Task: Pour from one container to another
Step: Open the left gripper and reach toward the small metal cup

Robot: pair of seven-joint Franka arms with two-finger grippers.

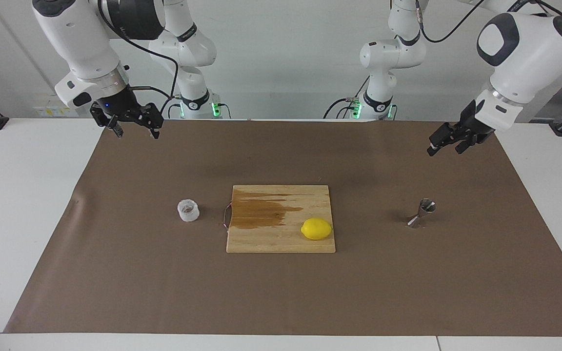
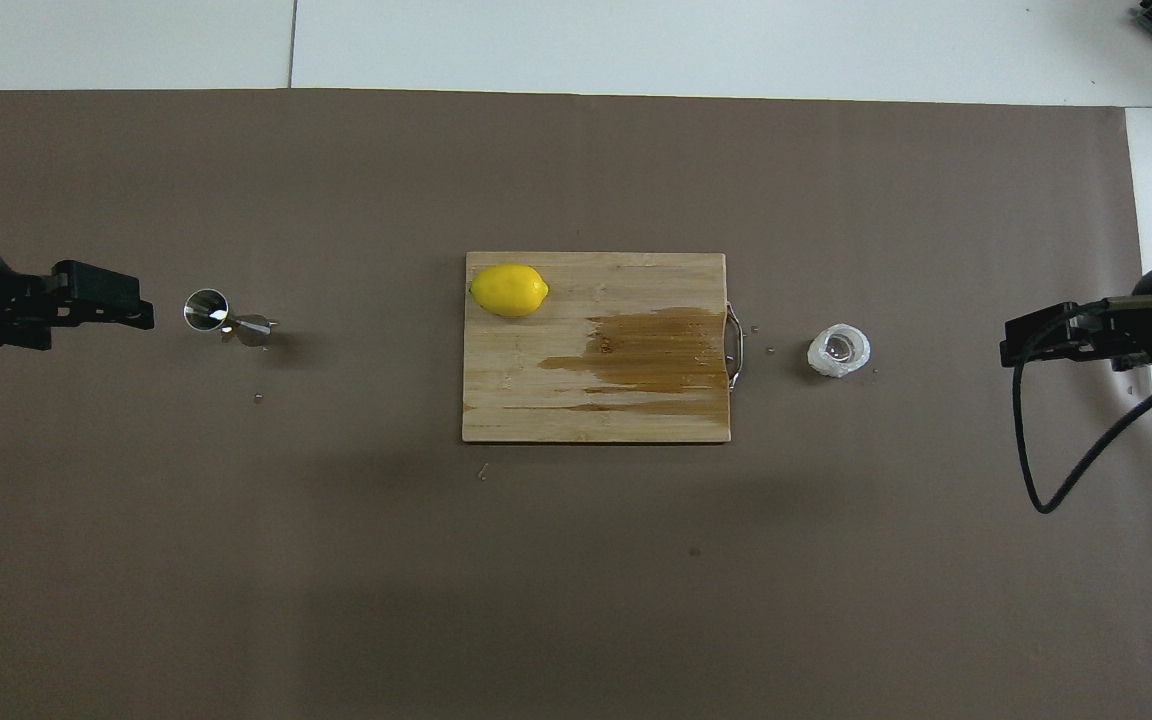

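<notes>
The small translucent whitish ribbed cup (image 1: 188, 210) (image 2: 839, 350) stands on the brown mat, beside the board toward the right arm's end. The shiny steel hourglass jigger (image 1: 422, 213) (image 2: 221, 318) stands on the mat toward the left arm's end. My left gripper (image 1: 444, 150) (image 2: 141, 305) hangs open and tilted in the air over the mat, between the jigger and the mat's end, touching nothing. My right gripper (image 1: 137, 135) (image 2: 1011, 345) waits open and empty above the mat's edge at its own end, well apart from the cup.
A wooden cutting board (image 1: 281, 241) (image 2: 536, 400) with a dark wet stain and a metal handle lies mid-table. A yellow lemon (image 1: 316, 228) (image 2: 509, 290) rests on its corner farther from the robots. The brown mat (image 1: 281, 292) covers most of the white table.
</notes>
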